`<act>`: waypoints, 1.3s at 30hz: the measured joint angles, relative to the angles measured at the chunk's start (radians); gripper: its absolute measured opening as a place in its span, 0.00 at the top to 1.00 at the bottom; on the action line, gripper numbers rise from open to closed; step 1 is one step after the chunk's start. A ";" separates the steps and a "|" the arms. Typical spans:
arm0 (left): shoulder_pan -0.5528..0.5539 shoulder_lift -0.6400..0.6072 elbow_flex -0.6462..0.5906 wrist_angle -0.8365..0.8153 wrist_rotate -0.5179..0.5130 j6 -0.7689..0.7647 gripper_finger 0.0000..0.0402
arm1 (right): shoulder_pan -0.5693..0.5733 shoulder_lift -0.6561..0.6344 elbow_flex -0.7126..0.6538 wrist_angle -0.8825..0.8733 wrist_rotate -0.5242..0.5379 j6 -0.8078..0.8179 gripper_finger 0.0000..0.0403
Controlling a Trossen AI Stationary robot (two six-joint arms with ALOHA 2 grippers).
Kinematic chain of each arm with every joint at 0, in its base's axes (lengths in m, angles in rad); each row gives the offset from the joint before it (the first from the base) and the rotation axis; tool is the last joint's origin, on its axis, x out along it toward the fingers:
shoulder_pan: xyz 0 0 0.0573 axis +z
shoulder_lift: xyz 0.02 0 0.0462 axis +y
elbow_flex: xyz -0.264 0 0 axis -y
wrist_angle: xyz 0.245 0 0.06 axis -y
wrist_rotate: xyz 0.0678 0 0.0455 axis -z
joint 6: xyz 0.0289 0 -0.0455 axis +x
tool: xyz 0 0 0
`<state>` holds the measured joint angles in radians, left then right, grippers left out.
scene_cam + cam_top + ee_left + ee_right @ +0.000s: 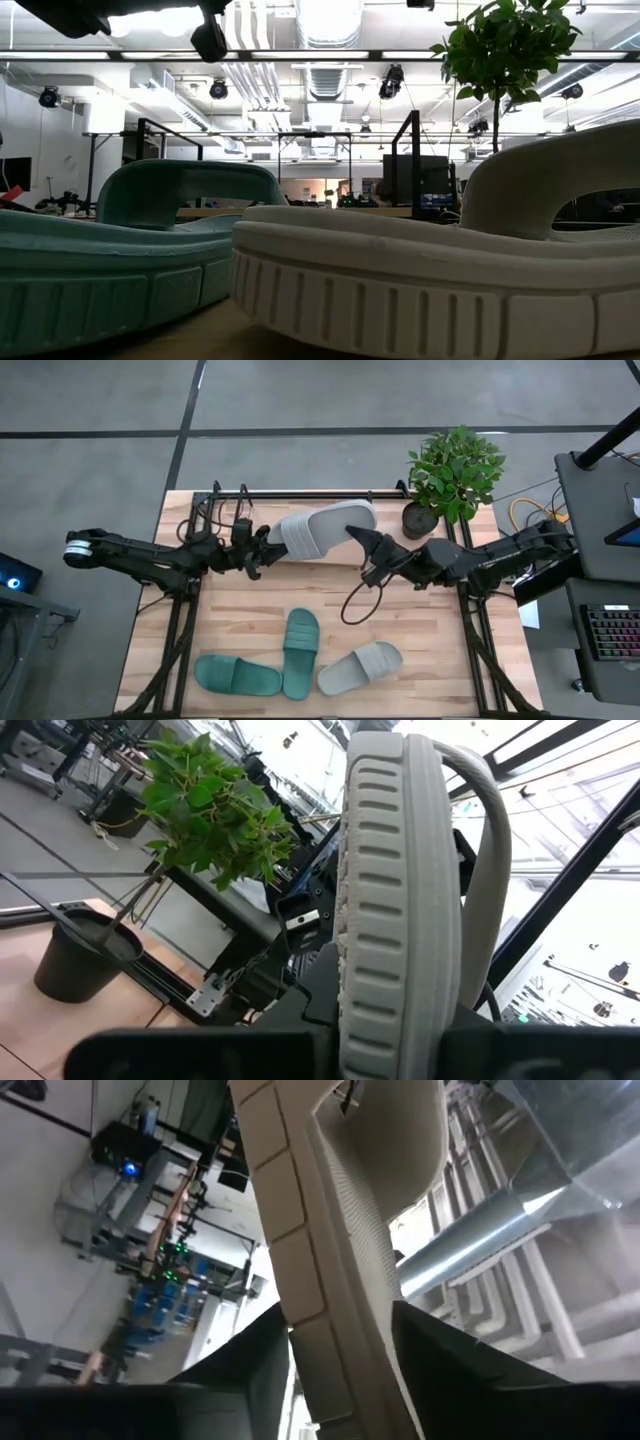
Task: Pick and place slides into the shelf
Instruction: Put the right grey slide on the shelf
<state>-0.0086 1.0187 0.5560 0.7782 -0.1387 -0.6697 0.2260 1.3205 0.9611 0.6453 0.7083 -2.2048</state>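
Overhead, a light grey slide point(320, 528) is held above the far part of the tabletop point(240, 625) between both arms. The left pincer point(262, 550) is clenched on one end of this slide; in its wrist view the ribbed sole edge rises straight up out of the dark fingers point(200, 1055). The right pincer point(362, 538) meets the opposite end, and in its wrist view the two dark fingers point(455, 1370) stand on either side of the slide's edge point(330, 1280), partly parted around it; whether they press firmly on it cannot be told. A potted plant point(452, 475) stands at the far right corner of the tabletop, just beyond the right arm. Three more slides lie near the front edge: a dark green slide point(237, 676) at the left, a second green slide point(300, 652) beside it, and a grey slide point(360, 667) to the right, all close together. The low view shows a green slide point(110, 260) and a grey slide point(430, 280) close up, side by side.
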 joint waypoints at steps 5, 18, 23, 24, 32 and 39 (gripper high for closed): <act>0.000 0.000 0.000 0.005 0.006 0.000 0.97 | 0.000 -0.002 0.000 0.006 0.001 0.013 0.79; 0.000 0.000 0.001 0.009 0.026 0.155 0.84 | 0.000 -0.002 0.000 0.014 0.021 0.096 0.87; 0.000 -0.017 0.001 0.075 0.093 0.312 0.64 | 0.000 -0.007 0.013 0.018 0.025 0.177 0.87; 0.000 -0.028 0.001 0.077 0.107 0.343 0.60 | -0.001 -0.010 0.013 0.018 0.025 0.182 0.87; -0.001 -0.199 0.001 0.057 0.245 0.534 0.48 | -0.046 -0.039 0.014 0.016 0.049 0.302 0.88; -0.001 -0.397 0.001 -0.080 0.270 0.704 0.47 | -0.103 -0.067 0.013 -0.146 0.015 0.485 0.88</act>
<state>-0.0093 0.6221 0.5568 0.6978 0.1310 0.0340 0.1226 1.2533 0.9737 0.4995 0.7236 -1.7198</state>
